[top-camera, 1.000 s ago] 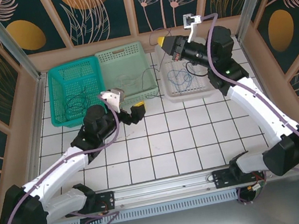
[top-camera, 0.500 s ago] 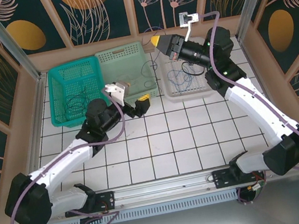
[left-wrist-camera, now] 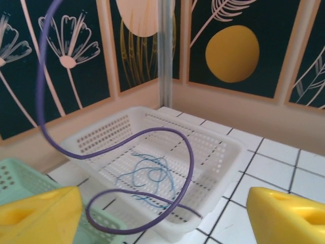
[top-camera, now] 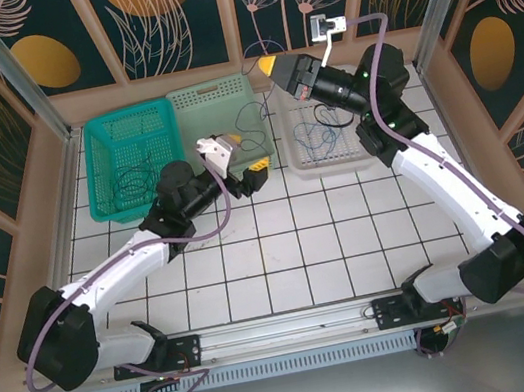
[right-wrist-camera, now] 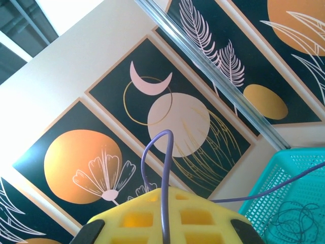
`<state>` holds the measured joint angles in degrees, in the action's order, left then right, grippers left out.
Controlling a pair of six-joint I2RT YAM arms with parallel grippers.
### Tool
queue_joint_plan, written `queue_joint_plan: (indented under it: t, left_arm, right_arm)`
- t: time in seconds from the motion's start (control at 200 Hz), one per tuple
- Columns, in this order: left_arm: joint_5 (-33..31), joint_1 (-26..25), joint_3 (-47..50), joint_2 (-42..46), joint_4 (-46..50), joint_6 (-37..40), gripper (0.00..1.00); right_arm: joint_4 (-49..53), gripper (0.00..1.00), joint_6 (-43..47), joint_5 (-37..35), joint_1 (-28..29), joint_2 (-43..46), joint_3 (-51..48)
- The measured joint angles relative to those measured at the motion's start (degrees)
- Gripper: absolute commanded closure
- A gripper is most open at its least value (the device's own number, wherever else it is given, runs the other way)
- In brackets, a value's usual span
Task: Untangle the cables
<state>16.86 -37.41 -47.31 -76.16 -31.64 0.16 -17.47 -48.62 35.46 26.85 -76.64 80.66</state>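
Though loosely looped, thin cables (left-wrist-camera: 147,175): blue in basket (left-wrist-camera: 231,150), purple in right hand (top-camera: 269,65).

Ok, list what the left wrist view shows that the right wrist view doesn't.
Left wrist: the white perforated plastic basket holding a thin blue wire tangle, framed by the open left gripper. Right wrist: the teal plastic basket with a dark wire tangle, and the shut right gripper. Both: the thin purple cable, clamped in the right gripper, and the flower-painted wall panels.
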Motion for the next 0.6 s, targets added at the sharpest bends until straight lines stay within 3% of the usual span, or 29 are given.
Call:
queue_joint_plan:
  t: [0.065,0.17,0.25,0.47,0.596]
  left_arm:
    - [1.40,0.00,-0.42,-1.05,-0.70,-0.20,0.37]
    - [3.23,-0.02,-1.44,-3.26,-1.55,-0.94,0.64]
    - [3.89,-0.07,-1.79,-4.31,-1.77,-1.01,0.76]
    - [3.56,-0.07,-1.60,-4.55,-1.55,-1.70,0.89]
    - [0.17,-0.07,0.52,-4.28,-0.85,-1.88,0.93]
  right_arm:
    - [-0.59,1.00,-0.52,0.02,0.00,-0.52,0.39]
    - [-2.08,1.00,-1.77,0.02,0.00,-1.49,0.96]
    - [-2.43,1.00,-1.92,0.00,0.00,-2.08,1.60]
    - [-0.44,1.00,0.70,-1.79,-0.37,-2.27,5.25]
    - [1.53,1.00,2.51,-2.99,-1.75,-2.29,7.21]
